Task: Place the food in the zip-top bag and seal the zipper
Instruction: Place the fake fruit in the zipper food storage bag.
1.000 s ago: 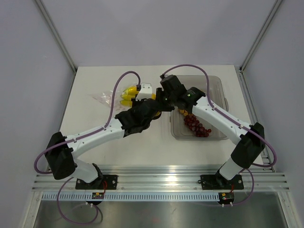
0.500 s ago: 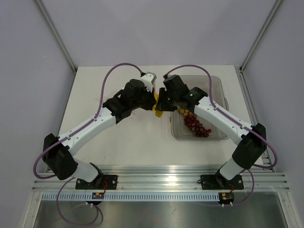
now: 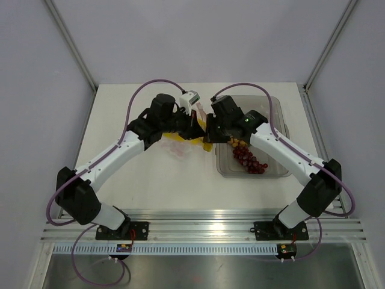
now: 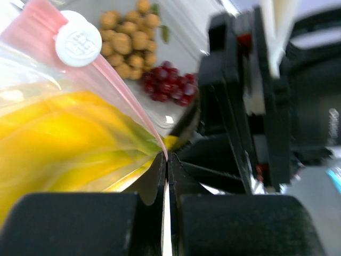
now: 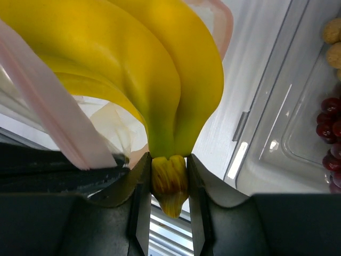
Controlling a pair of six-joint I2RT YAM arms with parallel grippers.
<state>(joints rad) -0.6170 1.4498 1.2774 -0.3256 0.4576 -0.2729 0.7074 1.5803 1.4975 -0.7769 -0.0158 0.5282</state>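
Top view: the left gripper and the right gripper meet above the middle of the table, just left of the clear tray. The bananas show yellow beneath the two grippers, and the zip-top bag lies as crumpled clear film around and below them. The tan round fruits and the grapes lie in the tray. Left wrist view: the left gripper's jaws are pressed together on the edge of the bag, where the pink zipper runs down into the gap between them. A white round disc sits on the zipper's far end. The bananas show yellow through the film. Right wrist view: the right gripper's jaws stand narrow, clamped on the stem of the bananas. Pink zipper strips pass on either side of the fruit, which reaches into the bag mouth. The tray lies to the right, apart from the bananas.
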